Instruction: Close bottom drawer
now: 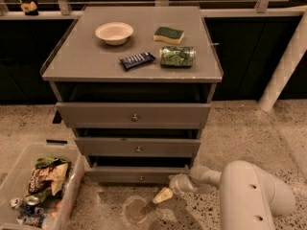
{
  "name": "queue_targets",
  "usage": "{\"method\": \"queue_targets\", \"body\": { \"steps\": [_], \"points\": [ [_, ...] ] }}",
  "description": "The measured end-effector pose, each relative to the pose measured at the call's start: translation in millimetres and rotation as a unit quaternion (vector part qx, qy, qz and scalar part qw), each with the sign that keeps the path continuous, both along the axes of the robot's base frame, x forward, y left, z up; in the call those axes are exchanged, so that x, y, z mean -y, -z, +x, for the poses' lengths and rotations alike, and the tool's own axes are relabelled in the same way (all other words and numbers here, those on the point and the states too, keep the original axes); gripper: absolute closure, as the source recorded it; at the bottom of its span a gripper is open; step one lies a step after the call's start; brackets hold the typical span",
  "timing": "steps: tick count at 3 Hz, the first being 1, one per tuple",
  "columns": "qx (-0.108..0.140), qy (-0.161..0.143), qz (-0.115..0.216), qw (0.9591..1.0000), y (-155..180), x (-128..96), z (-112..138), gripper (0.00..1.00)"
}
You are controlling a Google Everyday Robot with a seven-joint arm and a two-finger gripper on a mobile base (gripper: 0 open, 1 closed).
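Note:
The bottom drawer (139, 175) is the lowest of three in the grey cabinet (72, 68). Its low grey front with a small round knob (141, 178) stands only slightly out from the cabinet, nearly in line with the middle drawer front (136, 146). My gripper (162, 196) hangs low by the floor, just in front of and to the right of the bottom drawer's front, on the white arm (244, 195) coming in from the lower right.
A bowl (114, 32), a sponge (169, 34), a dark snack bar (137, 60) and a green can (177, 56) lie on the cabinet top. A clear bin of trash (36, 190) stands on the floor at the left. A white post (283, 66) rises at the right.

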State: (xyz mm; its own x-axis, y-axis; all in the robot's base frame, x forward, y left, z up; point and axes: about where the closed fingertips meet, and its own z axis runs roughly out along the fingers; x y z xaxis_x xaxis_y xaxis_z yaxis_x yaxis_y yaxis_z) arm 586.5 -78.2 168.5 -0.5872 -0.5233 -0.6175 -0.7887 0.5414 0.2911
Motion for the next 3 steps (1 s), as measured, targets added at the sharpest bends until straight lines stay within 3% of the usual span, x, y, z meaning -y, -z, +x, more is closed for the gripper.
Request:
{"method": "queue_targets", "body": {
  "steps": [2,3],
  "points": [
    [0.05,0.057,-0.02,0.9969,-24.7,-28.6,45.6,0.0],
    [0.05,0.057,-0.02,0.9969,-24.7,-28.6,45.5,0.0]
  ]
}}
